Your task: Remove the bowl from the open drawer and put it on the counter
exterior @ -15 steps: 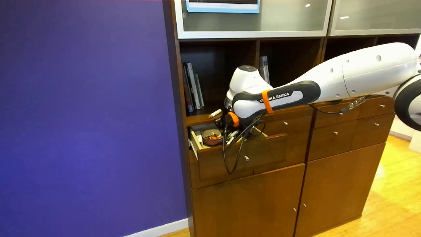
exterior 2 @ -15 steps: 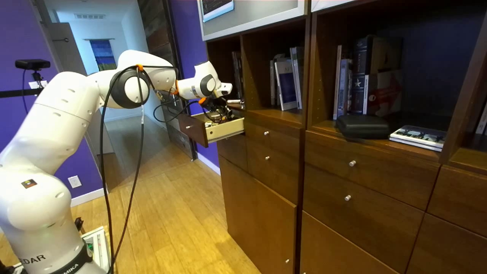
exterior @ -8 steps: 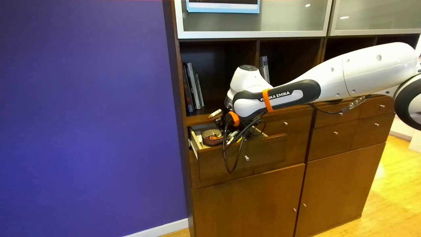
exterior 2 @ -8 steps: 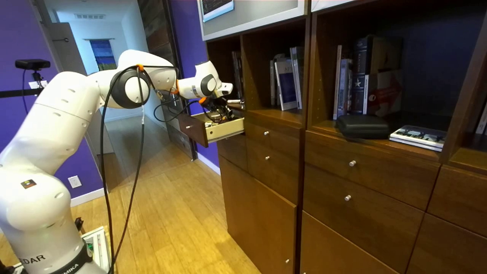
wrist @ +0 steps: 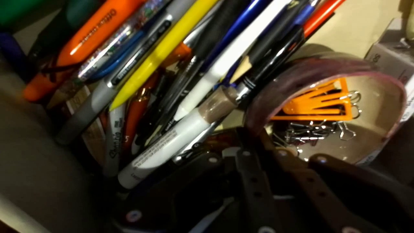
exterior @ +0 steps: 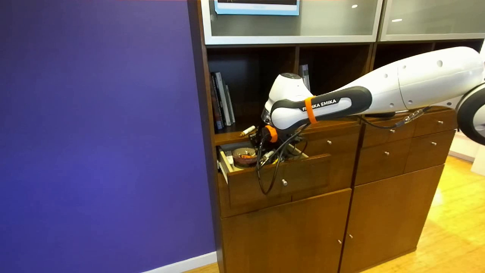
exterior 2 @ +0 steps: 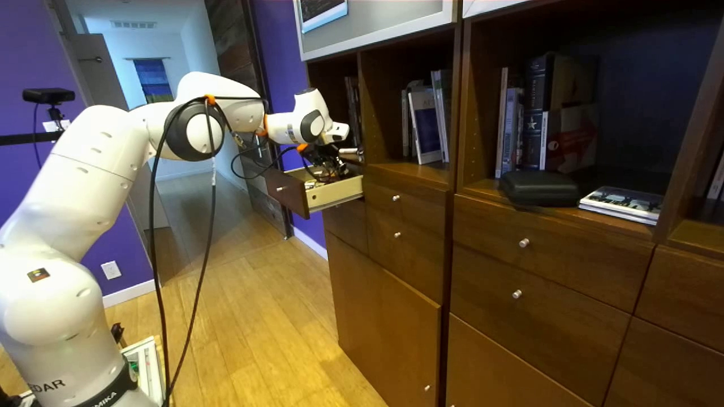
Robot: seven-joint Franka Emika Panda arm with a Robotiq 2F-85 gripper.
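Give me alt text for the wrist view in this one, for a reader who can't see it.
The tool, dark at the bottom, appears to pinch the rim of a bowl at right that holds a slotted orange piece and metal clips. Jumbled pens and markers spread across the left and middle of the drawer.

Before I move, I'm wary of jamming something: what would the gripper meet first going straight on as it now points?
Most likely the bowl: its rim looks already pinched in the gripper. Depth past it is unclear; a brown-ended white marker lies close beside that line.
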